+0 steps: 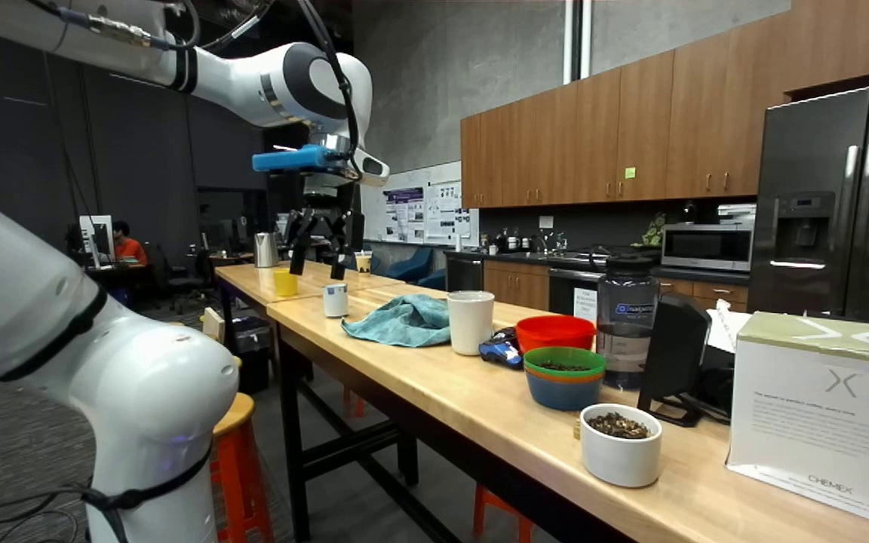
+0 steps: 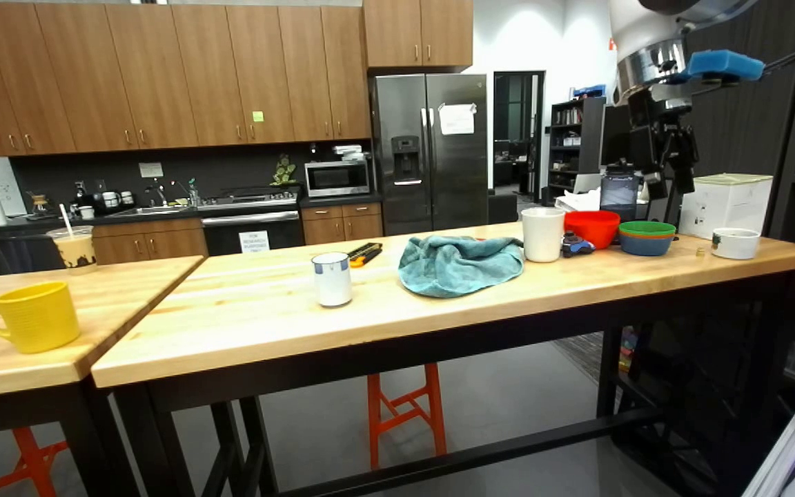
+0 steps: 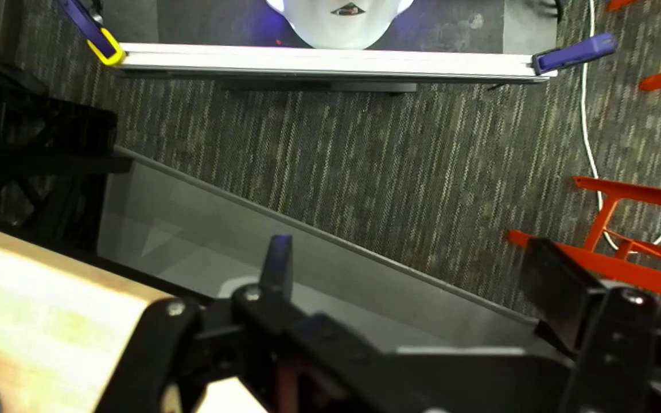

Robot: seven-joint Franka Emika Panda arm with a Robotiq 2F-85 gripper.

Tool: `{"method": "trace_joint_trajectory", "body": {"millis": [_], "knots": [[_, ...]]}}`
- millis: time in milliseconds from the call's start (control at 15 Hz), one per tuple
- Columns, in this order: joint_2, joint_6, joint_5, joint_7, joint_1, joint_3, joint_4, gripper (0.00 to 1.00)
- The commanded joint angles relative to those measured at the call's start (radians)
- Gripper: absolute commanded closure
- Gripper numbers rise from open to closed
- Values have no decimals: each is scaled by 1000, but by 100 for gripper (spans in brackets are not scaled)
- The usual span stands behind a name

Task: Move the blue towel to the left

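The blue towel (image 1: 404,320) lies crumpled on the wooden table, a teal cloth heaped in folds. In an exterior view its spread-out shape (image 2: 456,266) sits between a small white-and-blue cup and a tall white mug. My gripper (image 1: 318,264) hangs in the air above tabletop height, away from the towel. Its black fingers stand wide apart in the wrist view, where the gripper (image 3: 411,252) has only floor beneath it and nothing between the fingers. The towel is out of the wrist view.
The tall white mug (image 2: 543,235) stands close beside the towel; the small cup (image 2: 332,279) is on its opposite side. Near the mug are a red bowl (image 2: 592,228), stacked bowls (image 2: 646,241) and a bottle (image 1: 625,320). An orange-black tool (image 2: 365,255) lies behind the cup.
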Motion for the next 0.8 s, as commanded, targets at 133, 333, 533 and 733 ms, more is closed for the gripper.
{"method": "trace_joint_trajectory", "body": {"millis": [133, 333, 533, 733], "knots": [[5, 122, 68, -44, 59, 52, -12, 0], [18, 202, 91, -66, 98, 85, -22, 0], [34, 281, 106, -85, 137, 115, -37, 0], [55, 346, 119, -104, 175, 142, -55, 0]]}}
